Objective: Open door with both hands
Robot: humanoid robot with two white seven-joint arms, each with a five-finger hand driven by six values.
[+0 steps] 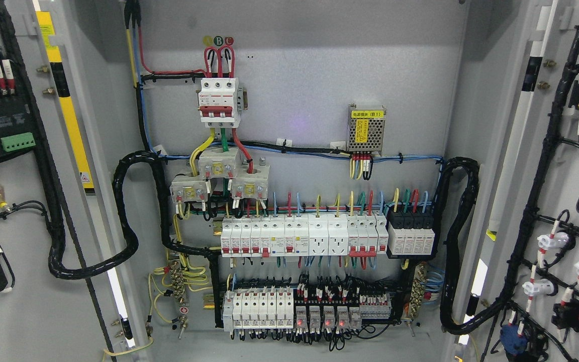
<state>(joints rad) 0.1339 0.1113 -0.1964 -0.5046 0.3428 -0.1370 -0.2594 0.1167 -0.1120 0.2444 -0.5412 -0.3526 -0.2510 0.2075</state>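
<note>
Head view. Electrical cabinet with both doors standing open; neither robot hand nor arm appears in frame, so the state of the fingers cannot be told.

Left door (23,311) fills the 9 o'clock side, its inner face toward the camera. It carries a green terminal block (18,142) and a row of white-and-red sleeved wire ends near 10 o'clock. Lettering on the black panel there is too small to read. A yellow strip (71,125) runs down the frame edge beside it, with a small red warning triangle at its foot.

Right door (561,201) fills the 3 o'clock side, also inner face out, with black wire looms and white lamp or button backs.

Back panel (299,75), centre:
- 12 o'clock: three round stickers in yellow, green and red, the green reading "B", the red "C"; the yellow one is not legible. Directly below, the main breaker (219,102), white with red toggles; brand mark unreadable.
- 1 o'clock: perforated metal power supply (366,129) with a yellow label ending "(B1)"; the Chinese characters ahead of it are too small to be sure of. A yellow warning sticker sits under it.
- Centre: three white current transformers (219,176) with yellow labels, print unreadable.
- Below centre: breaker row (302,236), white with red levers, two socket modules in it.
- 6 o'clock: lower terminal row (304,309); several red indicator lights are lit.

Black corrugated conduit (133,216) loops from the left door to the panel.
</note>
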